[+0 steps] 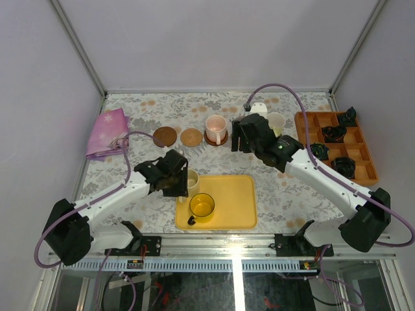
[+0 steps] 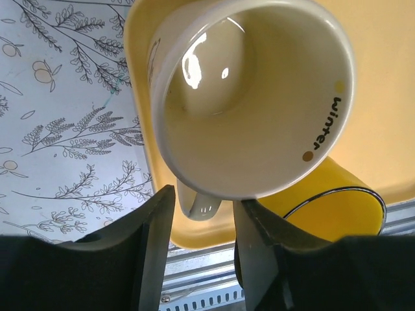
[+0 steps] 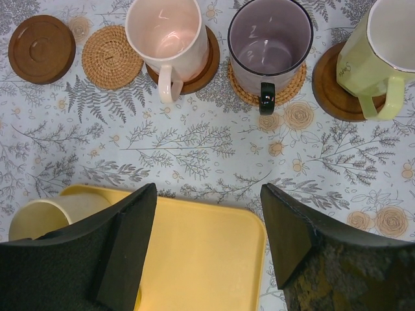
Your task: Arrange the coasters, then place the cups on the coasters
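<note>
The left gripper [image 2: 202, 197] is straddling the cream cup [image 2: 253, 97] by its handle, at the left edge of the yellow tray [image 2: 389, 65]. Its jaws are standing narrow, and I cannot tell whether they are gripping. The dark coaster [image 1: 165, 136] and woven coaster [image 1: 191, 137] are lying bare just beyond, nearest this arm. The right gripper [image 3: 207, 194] is hovering wide open.

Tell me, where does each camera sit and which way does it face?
Top external: fixed above and behind, looking down at the table; both arms show.
Left wrist: on the left arm, looking past its jaws into the cream cup.
Right wrist: on the right arm, looking over its jaws at the pink cup.
Shared: all three show the yellow tray.
</note>
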Controlling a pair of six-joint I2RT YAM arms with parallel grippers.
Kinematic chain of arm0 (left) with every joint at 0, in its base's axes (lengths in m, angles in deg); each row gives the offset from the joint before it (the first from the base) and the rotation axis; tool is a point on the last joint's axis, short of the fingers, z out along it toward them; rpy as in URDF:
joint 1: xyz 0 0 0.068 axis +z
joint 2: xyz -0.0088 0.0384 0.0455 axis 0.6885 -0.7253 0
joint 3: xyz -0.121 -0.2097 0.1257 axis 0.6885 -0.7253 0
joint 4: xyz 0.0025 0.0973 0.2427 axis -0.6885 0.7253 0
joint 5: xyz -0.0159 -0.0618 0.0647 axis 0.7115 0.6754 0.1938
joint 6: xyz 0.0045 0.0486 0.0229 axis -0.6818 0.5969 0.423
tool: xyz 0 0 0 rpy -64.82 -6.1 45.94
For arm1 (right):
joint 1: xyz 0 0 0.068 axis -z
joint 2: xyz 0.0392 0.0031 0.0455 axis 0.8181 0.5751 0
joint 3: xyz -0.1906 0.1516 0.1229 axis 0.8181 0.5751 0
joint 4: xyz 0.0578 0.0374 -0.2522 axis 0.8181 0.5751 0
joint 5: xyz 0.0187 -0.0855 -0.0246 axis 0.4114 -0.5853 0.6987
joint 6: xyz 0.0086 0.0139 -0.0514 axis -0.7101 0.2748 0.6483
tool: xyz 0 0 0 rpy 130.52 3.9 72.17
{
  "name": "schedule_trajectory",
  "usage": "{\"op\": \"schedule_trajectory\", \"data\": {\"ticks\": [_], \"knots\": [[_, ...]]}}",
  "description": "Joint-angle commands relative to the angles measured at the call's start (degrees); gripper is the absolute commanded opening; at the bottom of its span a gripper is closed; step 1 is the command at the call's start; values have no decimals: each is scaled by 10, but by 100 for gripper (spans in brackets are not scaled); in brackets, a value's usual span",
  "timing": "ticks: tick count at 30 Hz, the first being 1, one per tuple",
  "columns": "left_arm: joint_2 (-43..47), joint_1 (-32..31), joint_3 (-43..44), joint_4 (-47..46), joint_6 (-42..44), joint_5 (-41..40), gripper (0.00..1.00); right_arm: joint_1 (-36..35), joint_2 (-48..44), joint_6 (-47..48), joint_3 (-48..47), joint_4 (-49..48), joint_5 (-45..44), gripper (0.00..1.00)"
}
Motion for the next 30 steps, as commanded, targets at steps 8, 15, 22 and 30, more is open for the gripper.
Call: {"op": "schedule_trajectory", "data": {"ticks": [8,15,22,30], "knots": [[-27,-13,-11,-40,3,-8,23,-3,12,-4,6,-21,-5,73],[-24,-28,-14,-39,3,-23,0,-3,18,-4,4,-24,0,73],[-10,-39,16,-32,10,-66,0,-3,14,-7,8,-27,-2,73],[4,-42,97,-16,34,-143,0,-3,10,-10,14,-34,-6,73]]}}
